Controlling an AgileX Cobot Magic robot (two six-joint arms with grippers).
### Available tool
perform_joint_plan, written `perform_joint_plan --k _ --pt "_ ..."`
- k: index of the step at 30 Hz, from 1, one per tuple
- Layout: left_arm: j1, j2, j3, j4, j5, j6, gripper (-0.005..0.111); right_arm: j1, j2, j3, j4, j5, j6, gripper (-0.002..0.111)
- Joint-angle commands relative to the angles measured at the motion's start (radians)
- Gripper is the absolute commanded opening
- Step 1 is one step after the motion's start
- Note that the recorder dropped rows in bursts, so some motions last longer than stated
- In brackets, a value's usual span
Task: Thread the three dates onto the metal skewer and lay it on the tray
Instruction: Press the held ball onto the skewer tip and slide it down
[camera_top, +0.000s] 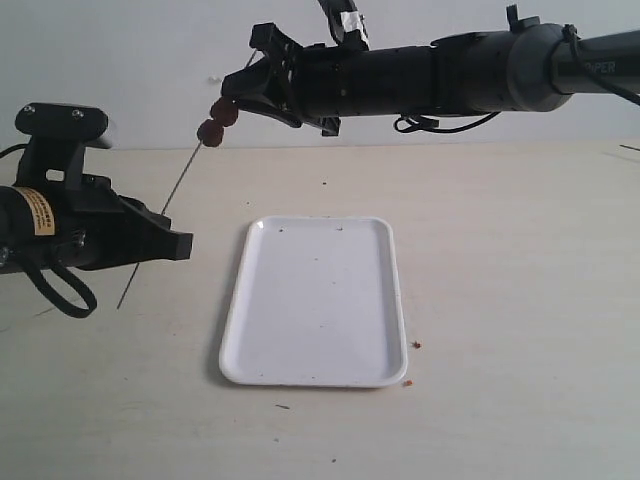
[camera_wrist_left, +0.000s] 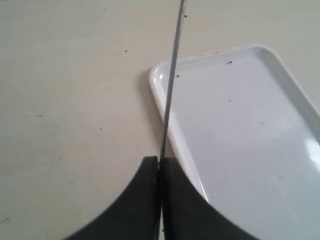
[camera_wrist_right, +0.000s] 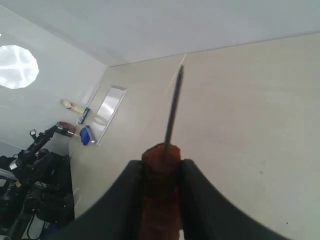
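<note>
Ext view: left end effector (camera_top: 165, 238) is clamped shut on the lower part of the skewer (camera_top: 186, 175). It holds the rod up off the worktop (camera_top: 500, 250) at a slant. Bottom end hangs free below the grip, top end points toward the right arm, prob. so that end is offered for loading. Two dates (camera_top: 210, 131) sit on the rod near the top, touching each other, the upper one right at the tips of the right end effector (camera_top: 240, 98). A third can't be made out separately here. Tray (camera_top: 320, 300) lies flat mid-worktop w/ only specks on it, beside and below the skewer, not in use yet.

Left wrist view: fingers (camera_wrist_left: 142, 200) are pressed together w/ the skewer (camera_wrist_left: 170, 100) pinched in the seam. The rod runs out over the edge of the tray (camera_wrist_left: 240, 130) near a corner. Such a tight pinch on so thin a rod looks meant to stop it sliding or twisting when fruit is pushed on.

Right wrist view: right end effector (camera_wrist_right: 161, 172) is closed on a date (camera_wrist_right: 159, 159), one finger each side, w/ the skewer (camera_wrist_right: 172, 105) tip sticking out through it. Gripping the flanks leaves the axis free for the rod. My read: threading is well along and laying on the tray is not yet done. Whether all three are on, can't tell.
</note>
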Motion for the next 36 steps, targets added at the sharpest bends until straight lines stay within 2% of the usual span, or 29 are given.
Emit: perform_joint_plan --k 1,24,31,36 --pt "0.014 -0.005 -0.021 -0.044 -0.088 -0.047 0.000 0.009 0.000 0.000 -0.066 0.074 -0.013 0.024" --pt "0.014 -0.005 -0.021 -0.039 -0.090 -0.030 0.000 0.009 0.000 0.000 -0.063 0.067 -0.019 0.025" --pt "0.014 -0.005 -0.021 -0.037 -0.082 -0.030 0.000 0.009 0.000 0.000 -0.037 0.071 -0.053 0.049" --pt "0.014 -0.005 -0.021 -0.037 -0.080 -0.027 0.000 0.009 0.000 0.000 -0.037 0.077 -0.053 0.053"
